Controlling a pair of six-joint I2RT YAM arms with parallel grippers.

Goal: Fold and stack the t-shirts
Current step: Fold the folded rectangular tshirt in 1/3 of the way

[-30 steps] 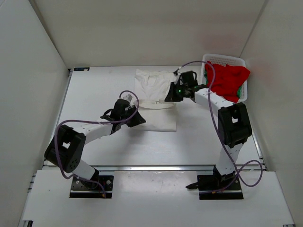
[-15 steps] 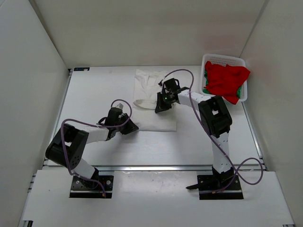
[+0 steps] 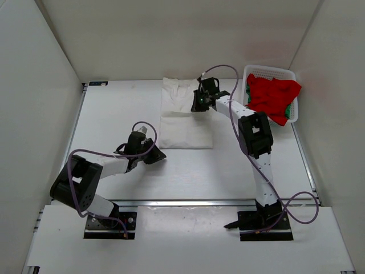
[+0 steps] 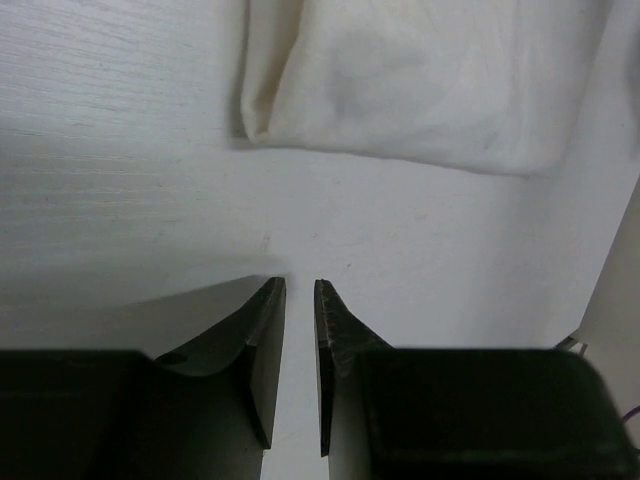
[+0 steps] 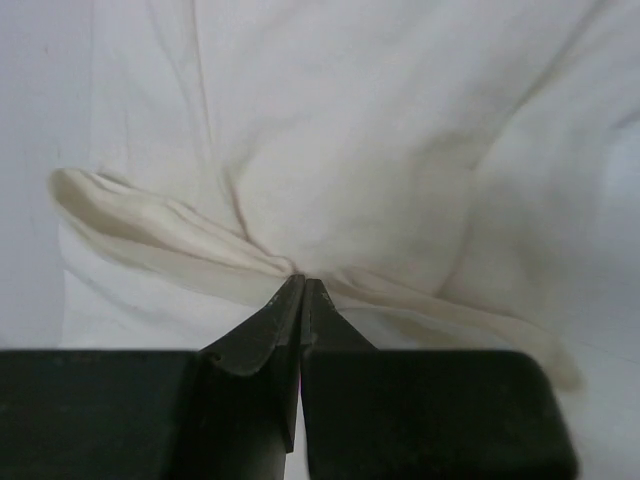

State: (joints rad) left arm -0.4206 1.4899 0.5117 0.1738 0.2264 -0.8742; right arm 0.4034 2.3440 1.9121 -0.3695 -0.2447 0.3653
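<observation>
One of three started: my right gripper (image 5: 302,285) pinches off-white t-shirt (image 3: 185,131) mid-fold, left gripper (image 4: 300,290) slightly spread, empty; red t-shirt (image 3: 272,96), green t-shirt (image 3: 293,108) unfolded in basket (image 3: 268,71).

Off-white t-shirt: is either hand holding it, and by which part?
The right hand pinches a raised fold of the off-white t-shirt, near its middle; the left hand holds nothing.

Off-white cloth t-shirt (image 3: 183,123): partly folded on the bench (image 3: 120,114) at centre-back; the near half is a flat rectangle, the far half is crossed by a raised, gathered ridge. Bright red cloth t-shirt (image 3: 272,96): crumpled in the white perforated plastic basket (image 3: 268,69) at far right, draping over its rim. Green cloth t-shirt (image 3: 293,109): only slivers show beneath the red.
</observation>
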